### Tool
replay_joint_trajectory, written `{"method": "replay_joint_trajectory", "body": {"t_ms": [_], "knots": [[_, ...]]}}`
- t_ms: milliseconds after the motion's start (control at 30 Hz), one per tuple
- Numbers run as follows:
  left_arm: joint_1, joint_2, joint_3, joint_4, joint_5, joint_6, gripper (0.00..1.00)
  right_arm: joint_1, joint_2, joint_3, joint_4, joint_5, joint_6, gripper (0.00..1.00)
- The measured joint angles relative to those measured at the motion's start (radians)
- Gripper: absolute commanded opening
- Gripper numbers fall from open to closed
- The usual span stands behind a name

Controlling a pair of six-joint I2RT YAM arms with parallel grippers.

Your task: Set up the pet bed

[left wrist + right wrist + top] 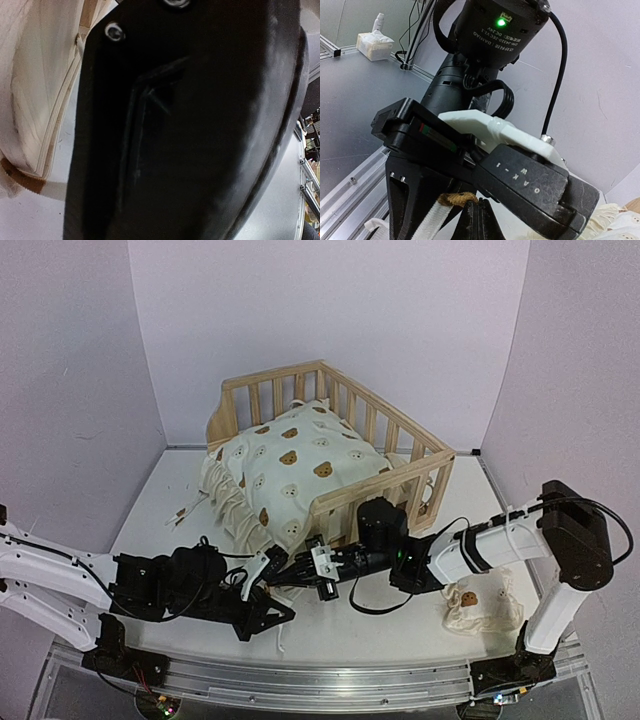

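Note:
The pine pet bed (384,487) stands at the back middle of the table. The cream bear-print cushion (290,468) lies in it and spills over its open front-left side. My two grippers meet low in front of the bed. The left gripper (268,614) is shut; its own wrist view is filled by a black arm part (190,125). The right gripper (480,204) is shut, fingers pressed together. The brown-tipped end of a white cushion tie (451,199) rests against its tips; I cannot tell if it is pinched. The small bear-print pillow (483,606) lies at the front right.
Cushion ties (185,510) trail on the table left of the bed. The left wrist view shows cream fabric (30,95) and a brown tie end (25,181) at its left edge. A tissue box (371,44) stands beyond the metal table rail (350,192).

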Motion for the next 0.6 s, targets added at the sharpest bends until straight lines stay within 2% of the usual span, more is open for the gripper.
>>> {"method": "replay_joint_trajectory", "body": {"t_ms": [600], "knots": [[0.005,-0.014,0.000,0.015,0.035,0.025,0.00,-0.003,0.050,0.092,-0.070,-0.063,-0.041,0.00]]}}
